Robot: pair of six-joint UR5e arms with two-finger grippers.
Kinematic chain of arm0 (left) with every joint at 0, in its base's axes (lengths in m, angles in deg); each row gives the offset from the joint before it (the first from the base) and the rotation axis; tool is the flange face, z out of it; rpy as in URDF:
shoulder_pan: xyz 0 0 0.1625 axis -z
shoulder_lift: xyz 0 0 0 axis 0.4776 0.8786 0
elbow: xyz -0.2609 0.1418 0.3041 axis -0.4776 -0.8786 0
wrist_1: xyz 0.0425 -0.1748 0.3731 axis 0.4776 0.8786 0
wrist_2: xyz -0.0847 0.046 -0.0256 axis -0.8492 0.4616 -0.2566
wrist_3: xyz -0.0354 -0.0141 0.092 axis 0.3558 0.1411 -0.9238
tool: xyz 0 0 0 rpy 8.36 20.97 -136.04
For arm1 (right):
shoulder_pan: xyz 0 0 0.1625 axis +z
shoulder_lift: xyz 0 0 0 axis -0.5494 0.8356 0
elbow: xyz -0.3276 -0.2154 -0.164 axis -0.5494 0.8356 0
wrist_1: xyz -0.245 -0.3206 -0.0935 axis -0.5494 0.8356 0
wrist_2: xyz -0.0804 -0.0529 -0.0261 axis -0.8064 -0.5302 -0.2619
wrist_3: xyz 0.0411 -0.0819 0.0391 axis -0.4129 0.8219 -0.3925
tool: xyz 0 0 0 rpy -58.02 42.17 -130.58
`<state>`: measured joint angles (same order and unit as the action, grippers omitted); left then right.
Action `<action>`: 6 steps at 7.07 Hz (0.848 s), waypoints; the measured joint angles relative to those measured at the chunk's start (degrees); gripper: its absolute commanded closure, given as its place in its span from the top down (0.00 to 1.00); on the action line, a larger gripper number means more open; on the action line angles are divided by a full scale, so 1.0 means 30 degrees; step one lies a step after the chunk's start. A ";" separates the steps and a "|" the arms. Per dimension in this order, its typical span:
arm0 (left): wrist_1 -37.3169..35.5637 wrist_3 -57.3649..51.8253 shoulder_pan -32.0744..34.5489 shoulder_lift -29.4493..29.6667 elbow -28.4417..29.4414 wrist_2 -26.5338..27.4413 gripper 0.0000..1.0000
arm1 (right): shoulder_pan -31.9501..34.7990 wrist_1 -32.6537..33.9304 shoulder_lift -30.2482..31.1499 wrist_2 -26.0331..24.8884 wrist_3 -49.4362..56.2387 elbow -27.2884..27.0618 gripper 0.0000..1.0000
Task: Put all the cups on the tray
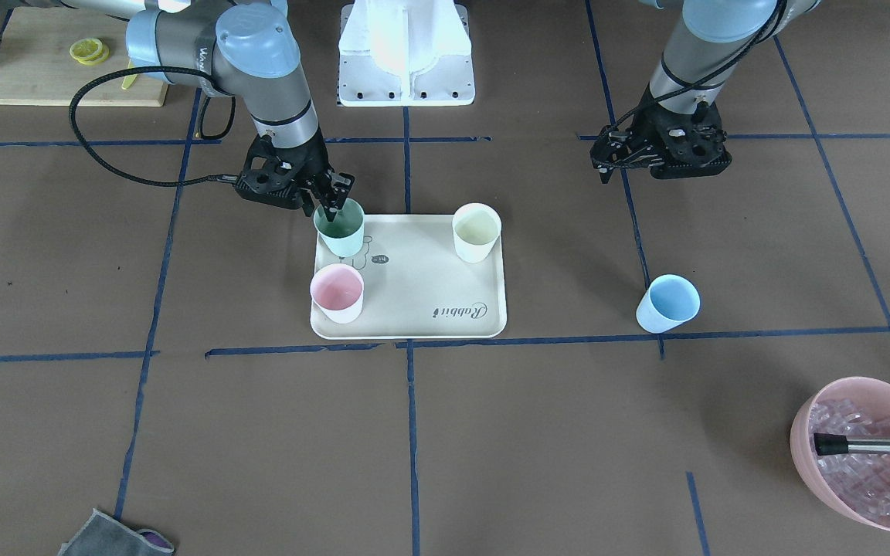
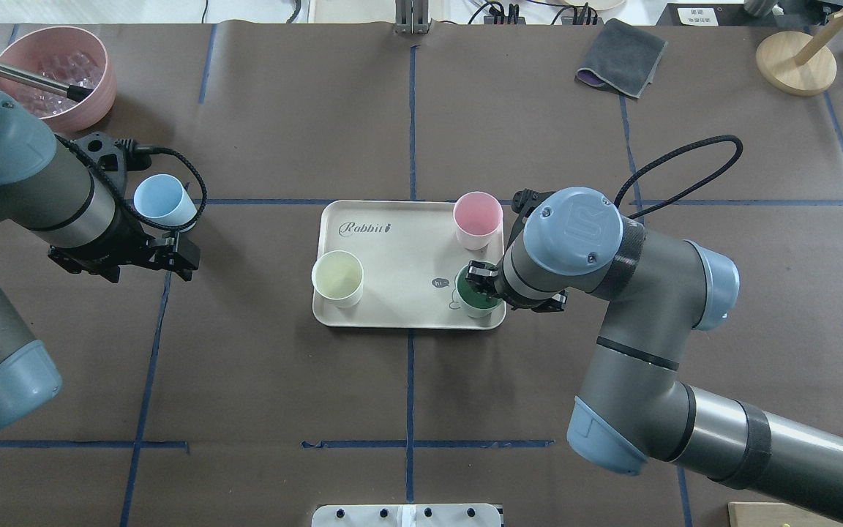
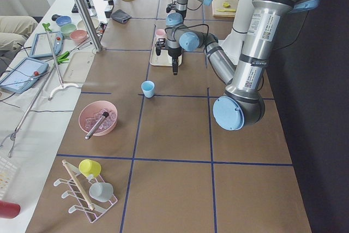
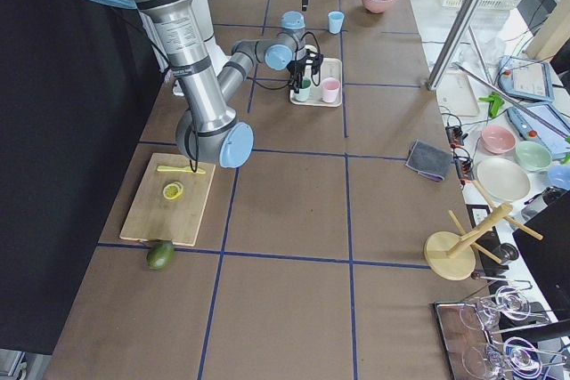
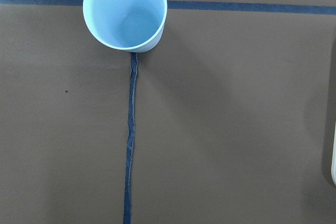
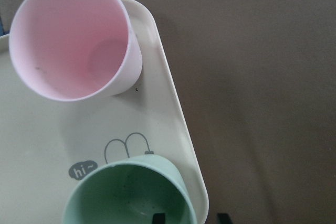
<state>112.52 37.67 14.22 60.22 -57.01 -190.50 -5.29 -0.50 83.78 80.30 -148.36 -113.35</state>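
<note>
The cream tray holds three cups: pink, cream-yellow and mint green. My right gripper stands over the green cup at the tray's corner. It is open, with one fingertip inside the rim and one outside. The light blue cup stands upright on the table, off the tray. My left gripper hovers open on the robot's side of that cup, holding nothing.
A pink bowl of ice cubes with a metal handle in it sits beyond the blue cup. A wooden cutting board with a lemon slice lies by the right arm. A grey cloth and a wooden stand are at the far side.
</note>
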 measured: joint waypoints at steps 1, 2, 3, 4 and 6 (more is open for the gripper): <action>0.0000 -0.0006 0.0004 0.0000 -0.0005 0.0000 1.00 | 0.0065 0.0061 0.0028 -0.0266 0.0103 -0.0029 0.99; 0.0001 -0.0020 0.0012 0.0000 -0.0044 0.0000 1.00 | 0.0501 0.0196 0.0039 0.0001 0.0453 -0.0110 0.99; 0.0000 -0.0027 0.0016 0.0000 -0.0096 0.0007 1.00 | 0.1377 0.0333 0.0175 0.0978 0.1482 -0.0302 0.99; 0.0000 -0.0052 0.0099 -0.0007 -0.0089 0.0028 1.00 | 0.2575 0.0394 0.0677 0.2303 0.3221 -0.0668 0.99; 0.0095 -0.0234 0.1024 -0.0066 0.0103 0.0010 1.00 | 0.5145 0.0394 0.2539 0.4370 0.8151 -0.1226 0.99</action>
<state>112.81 36.97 17.29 60.02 -56.70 -190.48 10.14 0.69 91.39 93.41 -123.91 -117.03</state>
